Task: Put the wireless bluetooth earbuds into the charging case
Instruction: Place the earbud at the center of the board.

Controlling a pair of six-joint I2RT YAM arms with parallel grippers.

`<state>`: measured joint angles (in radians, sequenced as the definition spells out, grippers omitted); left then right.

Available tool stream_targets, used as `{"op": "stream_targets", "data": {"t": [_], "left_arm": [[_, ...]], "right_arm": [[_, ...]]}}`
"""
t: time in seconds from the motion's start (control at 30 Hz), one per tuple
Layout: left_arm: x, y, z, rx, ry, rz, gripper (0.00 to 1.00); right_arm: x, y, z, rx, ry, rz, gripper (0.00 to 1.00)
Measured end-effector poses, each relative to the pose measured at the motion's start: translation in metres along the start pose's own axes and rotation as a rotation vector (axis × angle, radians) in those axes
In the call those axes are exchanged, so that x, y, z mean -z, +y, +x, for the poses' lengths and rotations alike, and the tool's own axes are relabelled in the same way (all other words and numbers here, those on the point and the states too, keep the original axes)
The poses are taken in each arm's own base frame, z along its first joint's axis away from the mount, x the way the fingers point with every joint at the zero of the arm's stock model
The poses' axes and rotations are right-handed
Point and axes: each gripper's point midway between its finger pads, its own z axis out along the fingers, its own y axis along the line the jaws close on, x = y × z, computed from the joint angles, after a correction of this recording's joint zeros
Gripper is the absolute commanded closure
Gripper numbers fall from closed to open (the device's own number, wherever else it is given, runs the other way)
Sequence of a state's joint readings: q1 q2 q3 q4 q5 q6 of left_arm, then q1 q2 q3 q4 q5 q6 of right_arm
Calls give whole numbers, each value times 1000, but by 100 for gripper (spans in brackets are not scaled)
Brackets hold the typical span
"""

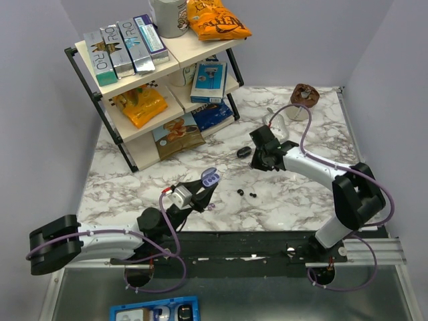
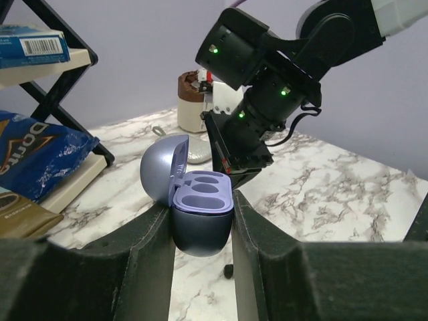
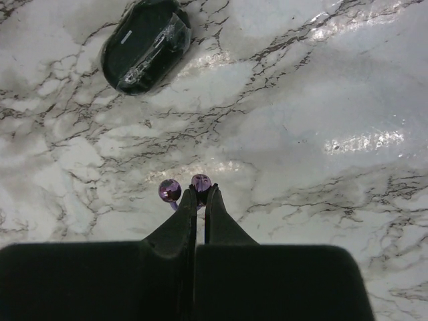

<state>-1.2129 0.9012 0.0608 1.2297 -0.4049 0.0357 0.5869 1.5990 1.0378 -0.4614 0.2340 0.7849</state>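
Find left gripper (image 2: 200,208) fingers pressed against both sides of charging case (image 2: 200,234), lid hinged open, both sockets empty and facing up, case held above tabletop (image 1: 120,194) toward near edge, roughly midway between left and right edges. Find right gripper (image 3: 201,193) fingers set nearly together, only a thin slit between, first earbud pinched at the tips. Note both round ends of first earbud (image 3: 201,181) showing at right tips, second earbud (image 3: 169,190) well away from it. Place second earbud, per overhead view, on marble toward near edge, apart from case. Note black oval object (image 3: 144,45) farther toward far edge. Judge hazards thus: rounded glossy shell prone to squirting out of a pinch; wrong orientation at socket likely to block seating.
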Motion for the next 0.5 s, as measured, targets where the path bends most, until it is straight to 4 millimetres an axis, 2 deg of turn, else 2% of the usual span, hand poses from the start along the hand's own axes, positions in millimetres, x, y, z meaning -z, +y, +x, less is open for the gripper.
{"op": "stream_targets", "data": {"t": [0.1, 0.23, 0.33, 0.5], "left_arm": [[0, 0, 5, -5, 16, 1, 100], [0, 0, 8, -8, 25, 0, 100], [0, -1, 11, -10, 34, 0, 100], [0, -1, 16, -14, 49, 1, 100]], "right_arm": [[-11, -4, 9, 33, 34, 21, 91], [-18, -7, 17, 57, 66, 32, 72], [-20, -7, 20, 68, 79, 26, 61], [-19, -5, 21, 72, 85, 15, 52]]}}
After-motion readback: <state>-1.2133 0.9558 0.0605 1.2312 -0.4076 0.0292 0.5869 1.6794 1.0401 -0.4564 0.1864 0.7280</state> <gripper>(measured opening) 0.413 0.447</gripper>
